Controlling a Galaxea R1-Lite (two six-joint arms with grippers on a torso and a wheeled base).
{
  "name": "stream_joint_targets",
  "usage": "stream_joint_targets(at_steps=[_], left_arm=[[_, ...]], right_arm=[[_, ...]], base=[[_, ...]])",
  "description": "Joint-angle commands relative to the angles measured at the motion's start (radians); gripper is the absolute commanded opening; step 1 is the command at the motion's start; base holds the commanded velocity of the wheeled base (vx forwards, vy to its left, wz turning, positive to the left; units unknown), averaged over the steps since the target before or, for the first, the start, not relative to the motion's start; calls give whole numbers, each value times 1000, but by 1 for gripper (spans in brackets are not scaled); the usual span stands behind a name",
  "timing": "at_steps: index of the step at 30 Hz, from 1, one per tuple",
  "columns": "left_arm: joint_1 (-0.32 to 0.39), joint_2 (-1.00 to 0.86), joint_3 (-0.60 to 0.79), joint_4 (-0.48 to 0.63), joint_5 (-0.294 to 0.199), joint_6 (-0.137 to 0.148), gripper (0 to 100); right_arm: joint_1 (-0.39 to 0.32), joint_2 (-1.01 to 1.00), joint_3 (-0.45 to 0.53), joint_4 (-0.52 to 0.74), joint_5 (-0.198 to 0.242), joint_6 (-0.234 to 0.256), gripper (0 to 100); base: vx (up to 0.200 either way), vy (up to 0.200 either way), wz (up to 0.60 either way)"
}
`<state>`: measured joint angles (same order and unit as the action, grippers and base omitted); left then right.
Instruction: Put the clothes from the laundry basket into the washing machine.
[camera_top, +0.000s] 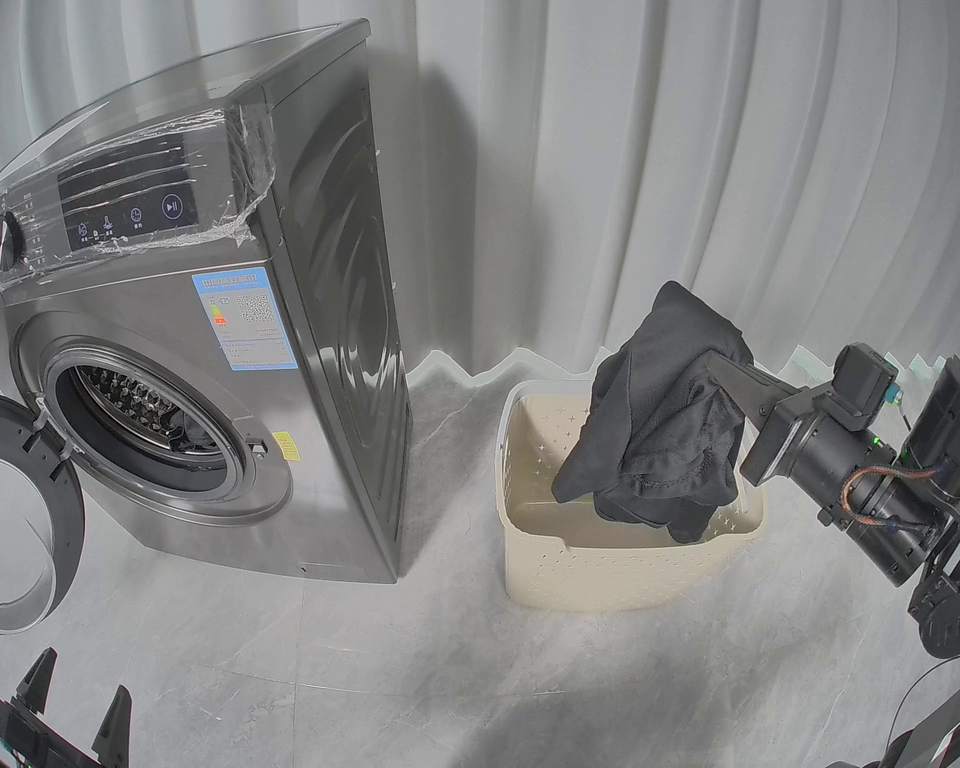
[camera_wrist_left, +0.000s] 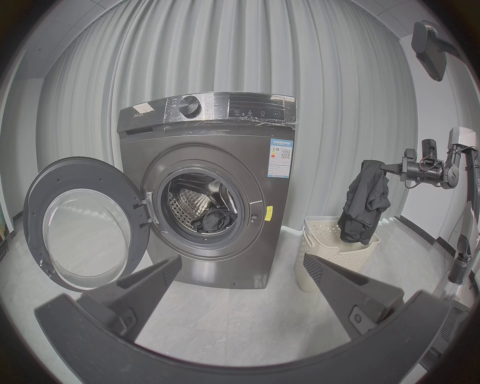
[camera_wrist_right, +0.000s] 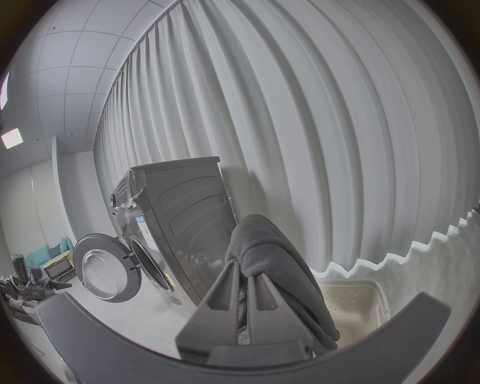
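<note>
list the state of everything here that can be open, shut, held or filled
washing machine door, swung fully open
drum, holds one dark garment
black garment, held up by right gripper
laundry basket, upright, black garment's lower end hanging into it
right gripper, shut on black garment
left gripper, open, holding nothing

Washing machine: grey metal casing, smooth with a satin sheen; clear, crinkled plastic film clings to its panel.
Laundry basket: cream plastic, matt, perforated.
Garment: dark cloth, matt, soft.
Curtain: white cloth, matt.
Floor: pale stone-look tiles, smooth, lightly glossy.
</note>
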<state>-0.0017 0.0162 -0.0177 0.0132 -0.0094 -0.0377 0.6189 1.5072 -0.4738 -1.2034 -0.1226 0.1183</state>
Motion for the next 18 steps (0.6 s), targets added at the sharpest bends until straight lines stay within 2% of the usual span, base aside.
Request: stream_joint_targets(at_steps=[1, 5, 14, 18], left_arm=[[0, -15, 13, 1, 0, -2, 100], [0, -15, 13, -1, 2, -4, 100], [0, -15, 13, -1, 2, -4, 100], [0, -15, 13, -1, 2, -4, 100]], right_arm=[[2, -27, 6, -2, 0, 3, 0], [2, -22, 9, -5, 3, 9, 0], [4, -18, 9, -7, 6, 12, 0], [2, -12, 3, -13, 4, 15, 0]], base=[[-200, 0, 0], [-200, 0, 0], [0, 0, 0], [0, 200, 0]])
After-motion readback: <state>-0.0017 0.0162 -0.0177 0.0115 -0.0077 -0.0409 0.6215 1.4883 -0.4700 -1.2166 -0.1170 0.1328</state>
